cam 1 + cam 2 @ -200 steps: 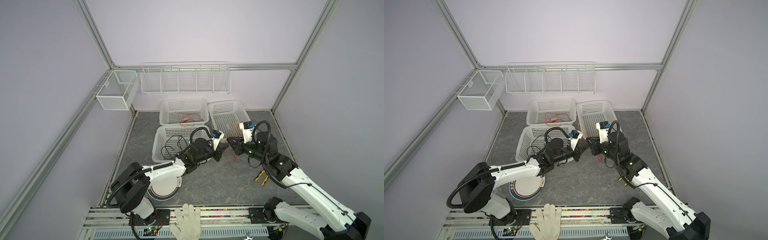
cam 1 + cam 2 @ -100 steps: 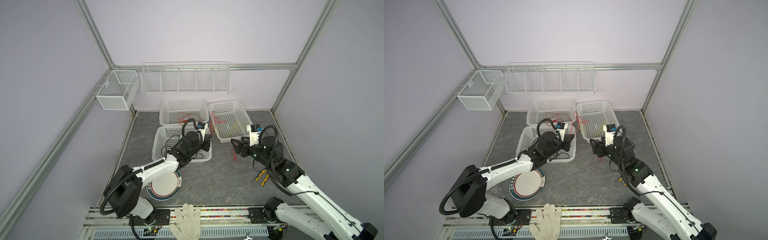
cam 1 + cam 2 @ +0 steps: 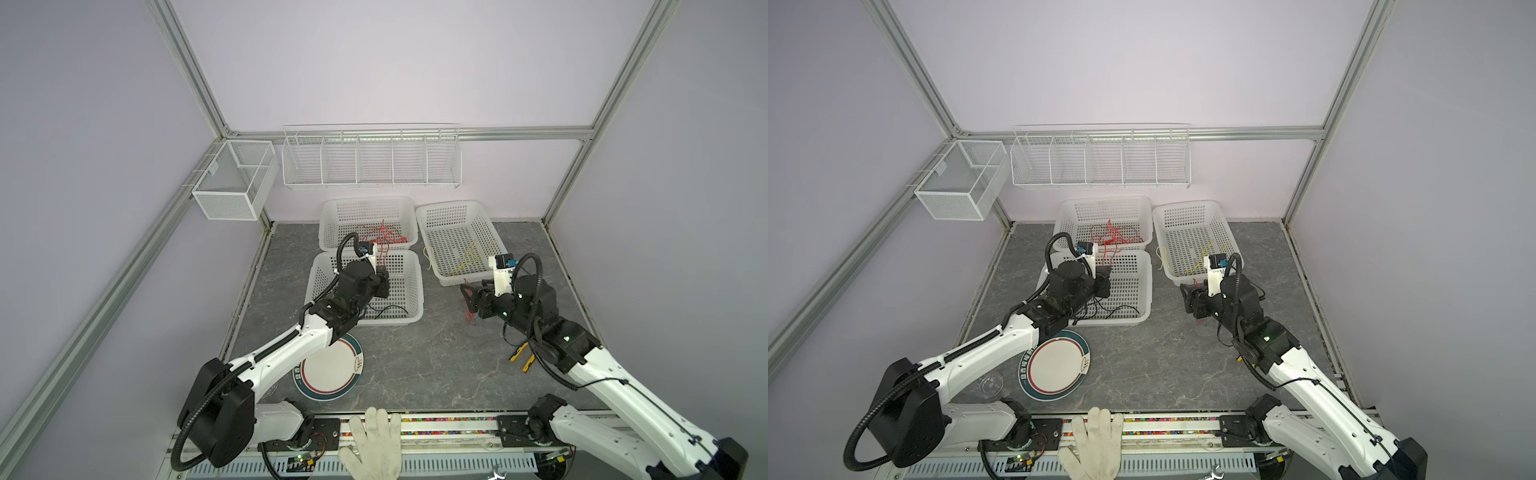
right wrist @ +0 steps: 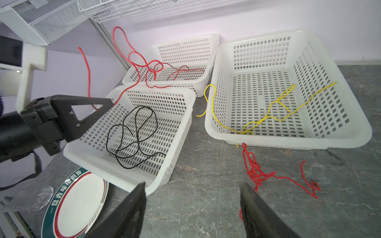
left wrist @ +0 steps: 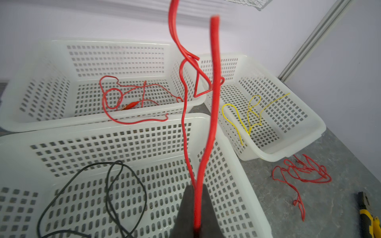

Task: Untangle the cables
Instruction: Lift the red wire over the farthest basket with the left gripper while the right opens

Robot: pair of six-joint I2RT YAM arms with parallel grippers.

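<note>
My left gripper (image 5: 196,191) is shut on a red cable (image 5: 206,144) and hangs over the front white basket (image 3: 411,291). That red cable rises from the jaws and trails into the back basket (image 3: 328,224), where more red cable (image 3: 384,237) lies. A black cable (image 4: 136,134) sits in the front basket. A yellow cable (image 4: 274,115) lies in the right basket (image 4: 350,115), one end hanging over its rim. A tangled red cable (image 4: 255,171) rests on the table just beyond my right gripper (image 4: 192,195), which is open and holds nothing.
A plate (image 3: 332,370) lies under the left arm, with a glass dish (image 3: 988,382) beside it. Yellow-handled pliers (image 3: 523,357) lie by the right arm. A glove rests on the front rail. Wire racks (image 3: 370,158) hang on the back wall.
The grippers, close together mid-table before, have parted. The left carried its red cable back over the baskets. The right opened and barely moved, the red tangle now on the table.
</note>
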